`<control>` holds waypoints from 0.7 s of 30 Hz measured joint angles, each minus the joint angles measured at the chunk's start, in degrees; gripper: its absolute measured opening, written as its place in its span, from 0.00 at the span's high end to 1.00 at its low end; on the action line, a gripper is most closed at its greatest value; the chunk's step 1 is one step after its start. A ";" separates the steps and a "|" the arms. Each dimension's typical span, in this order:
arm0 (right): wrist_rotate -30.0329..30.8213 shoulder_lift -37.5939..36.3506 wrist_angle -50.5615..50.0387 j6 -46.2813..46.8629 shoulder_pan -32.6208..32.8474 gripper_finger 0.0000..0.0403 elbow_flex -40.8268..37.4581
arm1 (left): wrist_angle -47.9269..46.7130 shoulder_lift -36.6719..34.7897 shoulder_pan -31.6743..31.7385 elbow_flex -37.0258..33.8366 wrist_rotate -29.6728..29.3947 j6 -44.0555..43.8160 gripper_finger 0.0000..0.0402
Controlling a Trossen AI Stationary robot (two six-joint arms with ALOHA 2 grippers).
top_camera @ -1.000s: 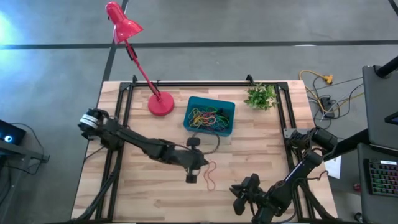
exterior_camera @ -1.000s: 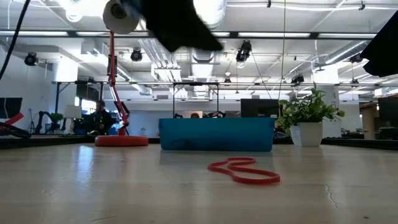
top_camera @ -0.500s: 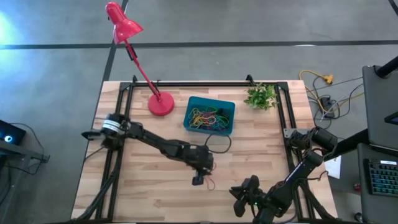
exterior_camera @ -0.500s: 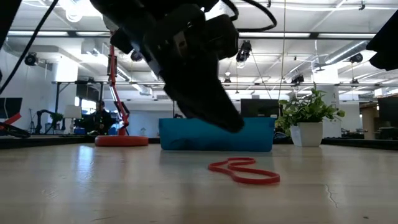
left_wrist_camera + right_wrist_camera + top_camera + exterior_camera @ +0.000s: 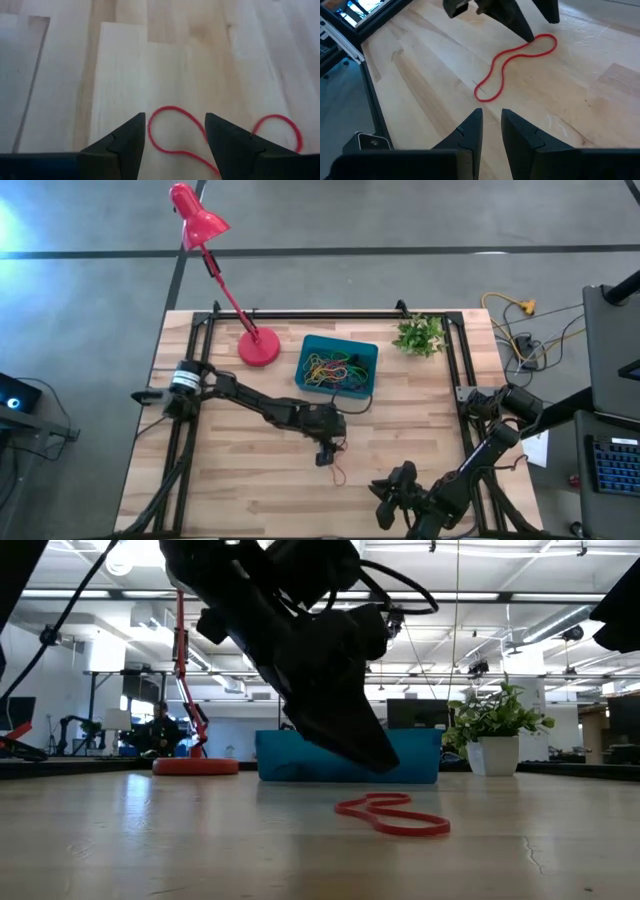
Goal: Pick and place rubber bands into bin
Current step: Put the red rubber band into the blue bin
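- No brand, label or writing can be read anywhere.
- Worktop (image 5: 240,480): pale wood planks in a black frame.
- Far edge holds a red lamp (image 5: 258,346), the bin (image 5: 337,366) and a small potted plant (image 5: 420,335).
- Bin holds a heap of mixed-colour rubber bands (image 5: 335,368); a black cable from the left arm lies beside its near wall.
- One red rubber band (image 5: 512,64) lies flat on the bare wood, near of the bin, pinched into a long figure-eight. Its long axis runs roughly from near edge to far edge.
- Left gripper (image 5: 175,137) hangs over the band's far end, fingers apart, straddling one loop, holding nothing.
- Right gripper (image 5: 491,127) waits at the near right corner, fingers nearly together, empty, pointing at the band.
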 joint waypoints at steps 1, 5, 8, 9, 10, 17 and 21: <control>0.00 0.00 -0.02 -0.01 0.00 0.85 -0.02 | 0.20 0.26 0.15 0.01 0.00 0.00 0.53; -0.04 0.00 -0.05 -0.01 0.00 0.85 -0.24 | 0.09 0.44 0.80 -0.20 0.03 -0.02 0.53; -0.07 0.00 -0.08 -0.17 0.00 0.85 -0.34 | 0.13 0.44 1.31 -0.24 0.21 -0.04 0.53; -0.09 0.00 -0.04 -0.17 0.00 0.85 -0.37 | 0.09 0.44 1.49 -0.26 0.23 -0.04 0.53; -0.09 0.00 0.00 -0.17 -0.01 0.85 -0.47 | 0.08 0.44 1.59 -0.26 0.23 -0.14 0.53; -0.07 0.00 0.00 0.00 -0.02 0.85 -0.76 | 0.03 2.82 1.71 0.34 3.51 -0.59 0.53; -0.07 0.00 0.15 0.65 -0.02 0.85 -0.79 | 0.82 4.73 0.97 1.45 5.79 -1.64 0.53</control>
